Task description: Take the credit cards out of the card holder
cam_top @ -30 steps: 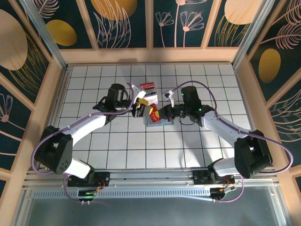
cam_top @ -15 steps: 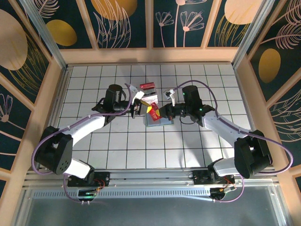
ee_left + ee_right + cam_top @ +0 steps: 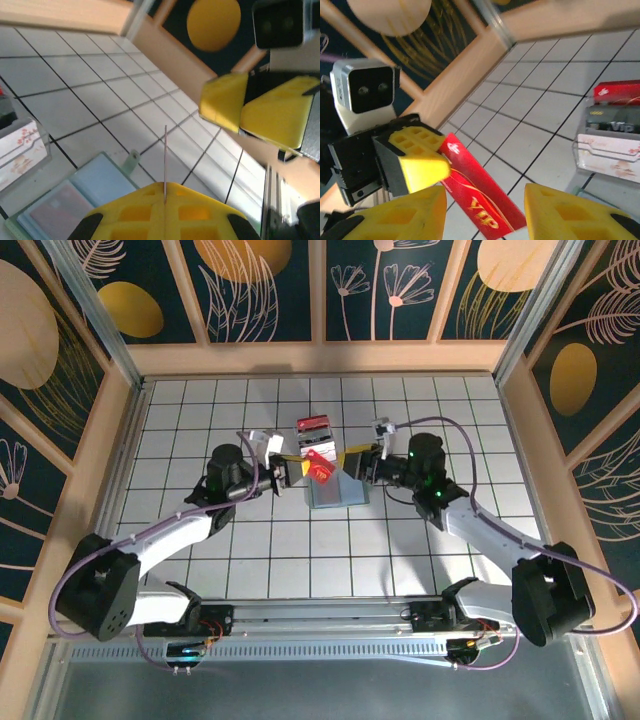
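The card holder (image 3: 338, 493), a pale blue-grey folder, lies open on the tiled table between both arms. My left gripper (image 3: 288, 471) is shut on a red credit card (image 3: 318, 466), held in the air above the holder's left side. In the left wrist view the red card (image 3: 165, 155) shows edge-on as a thin line between the shut fingers, with the holder (image 3: 92, 182) below. My right gripper (image 3: 354, 461) stands open just right of the card. Seen from the right wrist, the red card (image 3: 480, 200) hangs between those spread fingers (image 3: 570, 212), pinched only by the left gripper's fingers (image 3: 417, 167).
A small clear box (image 3: 315, 432) holding red, dark and pinkish cards stands just behind the holder, also seen as the box (image 3: 610, 135) at the right. Wooden walls (image 3: 300, 358) ring the white tiled table.
The left gripper closed on the red card. The right gripper opened, let the card go and rose a little.
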Controlling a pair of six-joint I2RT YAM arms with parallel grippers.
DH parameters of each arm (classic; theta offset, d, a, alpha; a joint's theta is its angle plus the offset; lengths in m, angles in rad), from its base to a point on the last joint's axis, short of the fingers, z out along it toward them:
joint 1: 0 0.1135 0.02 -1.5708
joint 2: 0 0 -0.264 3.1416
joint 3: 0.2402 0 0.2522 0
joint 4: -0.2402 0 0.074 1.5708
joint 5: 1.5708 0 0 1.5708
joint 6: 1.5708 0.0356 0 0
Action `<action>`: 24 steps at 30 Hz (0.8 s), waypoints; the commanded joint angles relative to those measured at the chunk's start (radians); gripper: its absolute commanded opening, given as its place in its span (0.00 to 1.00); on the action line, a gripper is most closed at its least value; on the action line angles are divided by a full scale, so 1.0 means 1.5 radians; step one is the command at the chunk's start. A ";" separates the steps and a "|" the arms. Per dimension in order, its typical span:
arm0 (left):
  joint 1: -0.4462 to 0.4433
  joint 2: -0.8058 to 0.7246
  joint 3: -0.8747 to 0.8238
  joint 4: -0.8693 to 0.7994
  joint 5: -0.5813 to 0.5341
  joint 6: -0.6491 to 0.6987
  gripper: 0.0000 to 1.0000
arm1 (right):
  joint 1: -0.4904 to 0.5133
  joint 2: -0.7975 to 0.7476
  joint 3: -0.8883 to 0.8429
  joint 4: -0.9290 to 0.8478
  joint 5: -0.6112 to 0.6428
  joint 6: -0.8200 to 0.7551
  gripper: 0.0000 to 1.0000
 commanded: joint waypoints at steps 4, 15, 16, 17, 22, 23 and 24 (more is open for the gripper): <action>0.002 -0.034 -0.046 0.190 -0.113 -0.150 0.00 | -0.001 0.004 -0.072 0.248 0.070 0.165 0.46; 0.002 -0.026 -0.061 0.272 -0.122 -0.219 0.00 | 0.062 0.153 -0.013 0.399 0.014 0.212 0.51; 0.002 -0.026 -0.061 0.273 -0.123 -0.219 0.00 | 0.063 0.162 -0.008 0.410 0.010 0.216 0.51; 0.002 -0.025 -0.060 0.273 -0.124 -0.220 0.00 | 0.063 0.172 -0.002 0.425 0.003 0.225 0.51; 0.002 -0.012 -0.059 0.293 -0.117 -0.231 0.00 | 0.066 0.213 0.035 0.457 -0.018 0.243 0.47; 0.002 -0.009 -0.059 0.300 -0.115 -0.234 0.00 | 0.067 0.224 0.040 0.462 -0.024 0.246 0.47; 0.002 -0.006 -0.058 0.303 -0.114 -0.235 0.00 | 0.067 0.233 0.046 0.468 -0.029 0.251 0.46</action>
